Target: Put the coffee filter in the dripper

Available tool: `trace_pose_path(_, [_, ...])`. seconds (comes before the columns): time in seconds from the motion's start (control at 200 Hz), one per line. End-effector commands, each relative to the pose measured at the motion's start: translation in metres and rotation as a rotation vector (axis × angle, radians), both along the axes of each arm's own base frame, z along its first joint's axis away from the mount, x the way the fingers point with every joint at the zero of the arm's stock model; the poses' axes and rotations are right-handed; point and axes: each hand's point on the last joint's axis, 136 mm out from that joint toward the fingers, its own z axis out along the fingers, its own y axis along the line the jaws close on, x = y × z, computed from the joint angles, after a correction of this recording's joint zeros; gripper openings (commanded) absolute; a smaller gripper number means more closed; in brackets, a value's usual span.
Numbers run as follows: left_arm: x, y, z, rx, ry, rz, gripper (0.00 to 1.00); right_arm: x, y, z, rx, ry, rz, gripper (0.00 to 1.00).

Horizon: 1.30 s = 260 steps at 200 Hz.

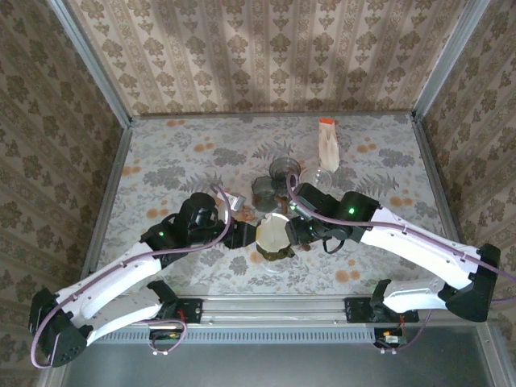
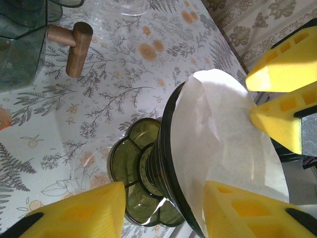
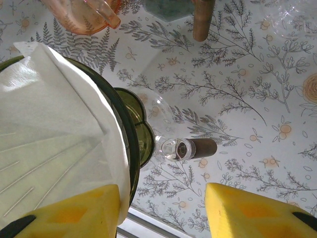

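The dark green glass dripper stands near the table's front edge with the white coffee filter lying inside its cone. In the left wrist view the filter lines the dripper. My left gripper is open astride the rim, one yellow pad over the filter, the other clear of the base. My right gripper is open too, its left pad at the filter's edge beside the dripper's rim. From above, the left gripper and right gripper flank the dripper.
A white packet with an orange top lies at the back. Two dark glass vessels stand just behind the dripper. A wooden handle and a clear glass piece with a brown stub lie close by.
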Motion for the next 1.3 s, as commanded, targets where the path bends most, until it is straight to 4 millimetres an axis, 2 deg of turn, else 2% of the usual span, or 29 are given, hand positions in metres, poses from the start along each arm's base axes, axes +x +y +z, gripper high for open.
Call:
trace_pose_path(0.0, [0.001, 0.005, 0.003, -0.01, -0.005, 0.018, 0.49, -0.002, -0.001, 0.002, 0.004, -0.01, 0.006, 0.51])
trace_pose_path(0.17, [0.005, 0.009, 0.021, -0.068, -0.049, 0.04, 0.59, -0.002, -0.001, 0.002, 0.005, -0.009, 0.006, 0.51])
trace_pose_path(0.33, [0.012, 0.001, 0.031, -0.114, -0.068, 0.022, 0.73, -0.002, -0.002, 0.0, -0.001, -0.007, 0.005, 0.51])
trace_pose_path(0.465, [0.019, -0.012, 0.036, -0.128, -0.075, -0.009, 0.78, -0.002, -0.002, -0.001, -0.002, -0.006, 0.004, 0.51])
trace_pose_path(0.545, [0.022, -0.016, 0.032, -0.107, -0.071, -0.02, 0.78, -0.002, -0.002, -0.001, -0.002, -0.007, 0.003, 0.51])
trace_pose_path(0.62, [0.024, -0.017, 0.027, -0.082, -0.065, -0.016, 0.74, -0.002, -0.002, -0.001, 0.0, -0.006, 0.001, 0.51])
trace_pose_path(0.78, [0.028, -0.016, 0.021, -0.066, -0.053, -0.001, 0.51, -0.002, -0.002, -0.001, 0.001, -0.006, -0.002, 0.51])
trace_pose_path(0.935, [0.027, -0.016, 0.017, -0.062, -0.037, 0.005, 0.38, -0.002, -0.004, -0.004, -0.011, -0.005, -0.001, 0.5])
trace_pose_path(1.14, [0.024, -0.013, 0.011, -0.055, -0.018, 0.009, 0.34, -0.002, -0.004, -0.006, -0.017, -0.002, -0.003, 0.49])
trace_pose_path(1.295, [0.024, -0.012, 0.013, -0.057, -0.018, 0.012, 0.37, -0.001, -0.003, -0.004, -0.009, -0.008, -0.003, 0.49])
